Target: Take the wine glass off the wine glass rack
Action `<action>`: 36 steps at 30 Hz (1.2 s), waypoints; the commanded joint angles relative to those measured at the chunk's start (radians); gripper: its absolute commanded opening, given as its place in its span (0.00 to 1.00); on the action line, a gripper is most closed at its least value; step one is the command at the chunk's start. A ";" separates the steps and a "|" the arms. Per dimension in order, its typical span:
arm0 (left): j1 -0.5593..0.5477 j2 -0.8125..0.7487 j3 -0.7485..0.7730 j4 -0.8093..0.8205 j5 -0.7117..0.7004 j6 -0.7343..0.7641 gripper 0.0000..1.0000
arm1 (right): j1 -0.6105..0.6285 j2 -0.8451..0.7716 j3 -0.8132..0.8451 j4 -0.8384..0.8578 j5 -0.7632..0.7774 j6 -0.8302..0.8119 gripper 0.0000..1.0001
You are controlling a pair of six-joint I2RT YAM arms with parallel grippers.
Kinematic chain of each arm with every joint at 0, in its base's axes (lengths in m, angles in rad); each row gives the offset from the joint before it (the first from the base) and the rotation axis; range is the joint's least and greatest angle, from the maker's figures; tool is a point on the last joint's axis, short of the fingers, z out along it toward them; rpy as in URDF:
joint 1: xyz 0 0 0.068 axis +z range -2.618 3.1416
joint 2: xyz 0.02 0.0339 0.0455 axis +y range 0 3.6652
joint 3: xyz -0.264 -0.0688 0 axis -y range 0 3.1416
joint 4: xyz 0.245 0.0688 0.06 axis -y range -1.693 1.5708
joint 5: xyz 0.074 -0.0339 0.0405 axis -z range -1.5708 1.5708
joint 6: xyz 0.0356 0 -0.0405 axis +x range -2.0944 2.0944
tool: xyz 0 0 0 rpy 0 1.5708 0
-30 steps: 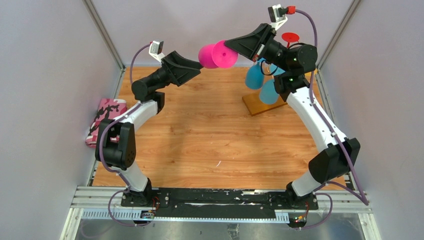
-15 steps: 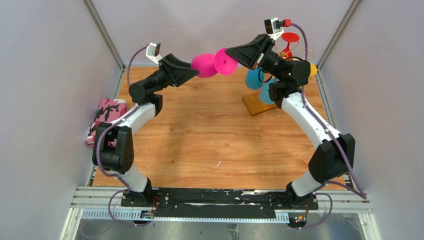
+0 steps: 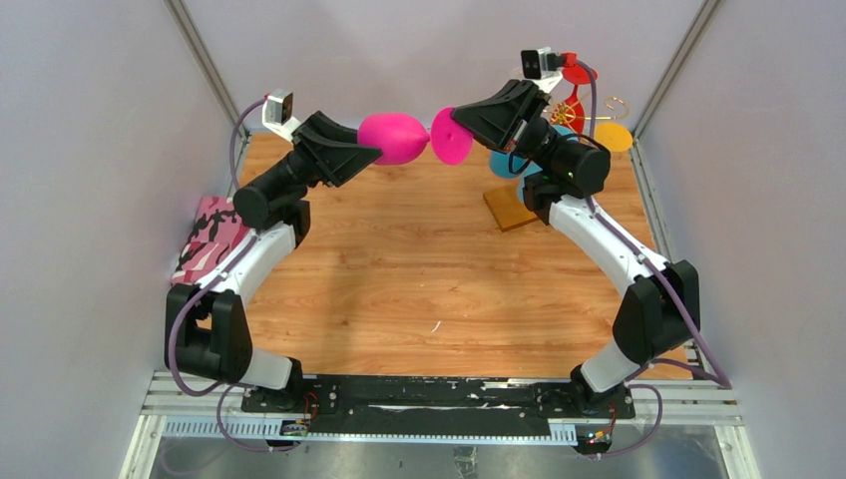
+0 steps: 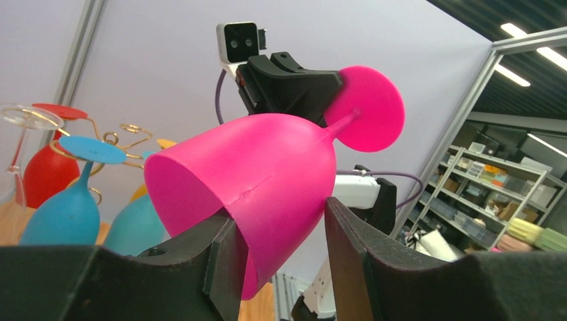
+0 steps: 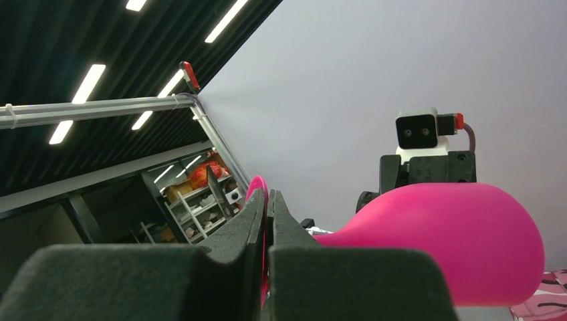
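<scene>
The pink wine glass (image 3: 399,138) lies sideways in mid-air, clear of the rack (image 3: 505,212), seemingly mid-handover: the left tool (image 3: 365,152) clasps its bowl while the right tool (image 3: 461,118) is pinched nearly closed on its foot.

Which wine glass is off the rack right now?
The pink glass, held sideways between the left gripper and right gripper; the blue glasses and red glass hang on the rack.

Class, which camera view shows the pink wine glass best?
The left wrist view: the pink wine glass shows bowl, stem and foot up close. The top view shows it small; the right wrist view only its bowl and a sliver of foot.
</scene>
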 commanded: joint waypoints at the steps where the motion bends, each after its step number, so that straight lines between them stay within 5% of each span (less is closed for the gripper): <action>1: -0.013 -0.052 -0.006 0.089 0.000 -0.007 0.46 | 0.051 0.063 -0.033 -0.079 -0.059 -0.085 0.00; 6: -0.013 -0.077 -0.009 0.089 0.007 -0.017 0.00 | 0.077 0.107 -0.031 -0.047 -0.053 -0.056 0.00; 13: -0.012 -0.134 -0.021 0.087 -0.002 -0.020 0.00 | 0.077 0.123 -0.022 -0.062 -0.063 -0.057 0.01; 18: -0.001 -0.157 -0.030 0.088 -0.017 -0.044 0.00 | 0.072 0.098 -0.006 -0.063 -0.075 -0.070 0.45; 19: 0.009 -0.161 -0.031 0.087 -0.023 -0.054 0.00 | 0.066 0.085 -0.007 -0.074 -0.076 -0.081 0.66; 22: 0.064 -0.182 -0.034 0.037 -0.049 -0.054 0.00 | 0.035 0.027 -0.030 -0.132 -0.074 -0.136 0.94; 25: 0.103 -0.247 -0.004 -0.356 -0.068 0.181 0.00 | -0.024 -0.067 -0.084 -0.256 -0.064 -0.240 0.98; 27: 0.101 -0.299 0.114 -0.991 -0.163 0.519 0.00 | -0.069 -0.154 -0.128 -0.395 -0.042 -0.336 0.99; 29: 0.096 -0.305 0.263 -1.460 -0.377 0.829 0.00 | -0.122 -0.251 -0.168 -0.554 -0.015 -0.437 0.99; 32: 0.094 -0.230 0.484 -1.854 -0.665 1.066 0.00 | -0.176 -0.398 -0.132 -0.919 0.038 -0.675 0.99; 36: 0.087 -0.044 0.759 -2.194 -0.876 1.193 0.00 | -0.181 -0.533 0.005 -1.380 0.203 -0.994 0.99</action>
